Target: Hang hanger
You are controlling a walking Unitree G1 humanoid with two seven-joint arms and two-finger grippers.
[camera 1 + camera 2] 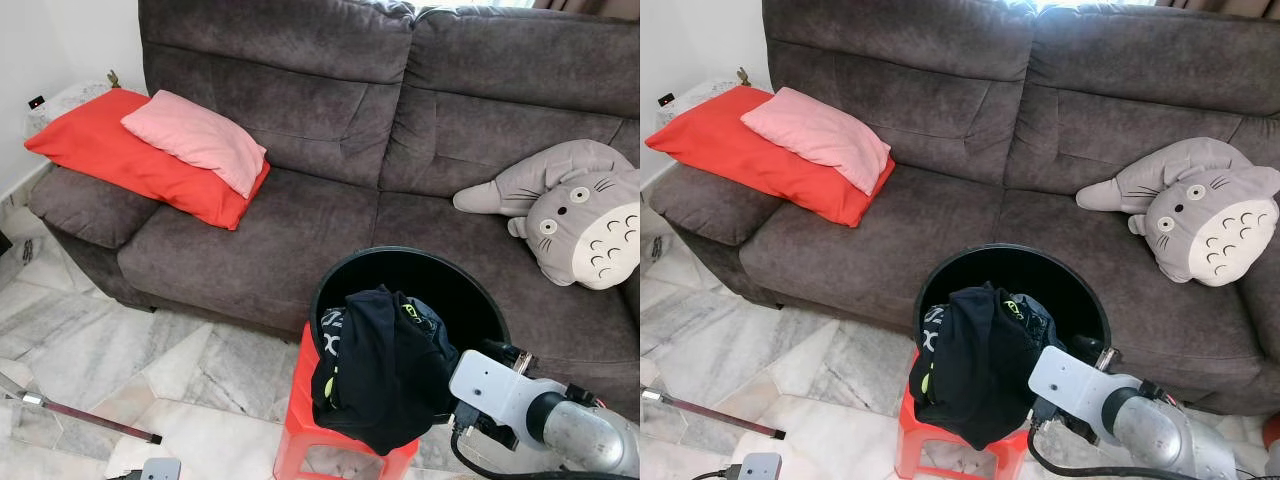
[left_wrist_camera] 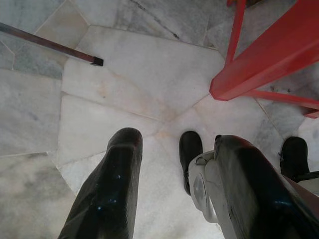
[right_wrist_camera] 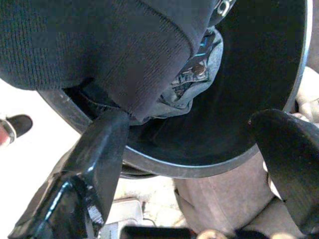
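The right gripper (image 3: pixel 194 154) hangs wide open at the rim of the black bucket (image 1: pixel 440 275), one finger (image 3: pixel 99 149) touching the dark clothes (image 1: pixel 385 365) draped over that rim, nothing grasped; the bucket sits on a red stool (image 1: pixel 300 425) before the grey sofa (image 1: pixel 300 230); the left gripper (image 2: pixel 174 189), fingers apart and empty, hangs above bare marble floor (image 2: pixel 124 94) beside the stool; no hanger can be made out.

You are looking at a home living room. A wide dark grey sofa (image 1: pixel 380 150) carries 2 cushions, a red cushion (image 1: pixel 130 160) under a pink cushion (image 1: pixel 195 135), and a grey plush toy (image 1: pixel 575 210). The marble tile floor (image 1: pixel 150 360) holds a red plastic stool (image 1: pixel 310 440) bearing a black laundry bucket (image 1: pixel 450 290) of clothes (image 1: pixel 385 365).
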